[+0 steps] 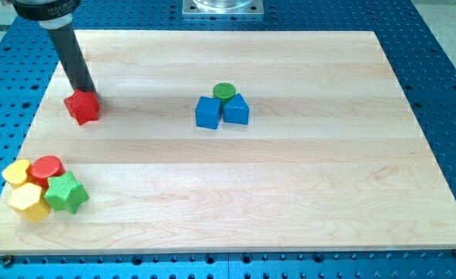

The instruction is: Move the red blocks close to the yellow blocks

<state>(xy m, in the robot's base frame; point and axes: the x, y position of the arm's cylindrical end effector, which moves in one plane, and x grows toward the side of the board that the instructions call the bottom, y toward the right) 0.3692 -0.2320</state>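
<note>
A red star-shaped block [82, 107] lies at the view's upper left of the wooden board [290, 194]. My tip [82, 90] rests at the block's top edge, touching it or nearly so. At the view's lower left, a red cylinder [47, 168] sits in a tight cluster with a yellow block [15, 172] on its left and a yellow hexagonal block [28, 201] below it.
A green star block [65, 193] touches the red cylinder and the yellow hexagonal block. Near the middle, a green cylinder [224, 92] sits behind a blue cube [208, 113] and a blue block [236, 110]. The board lies on a blue perforated table [437, 46].
</note>
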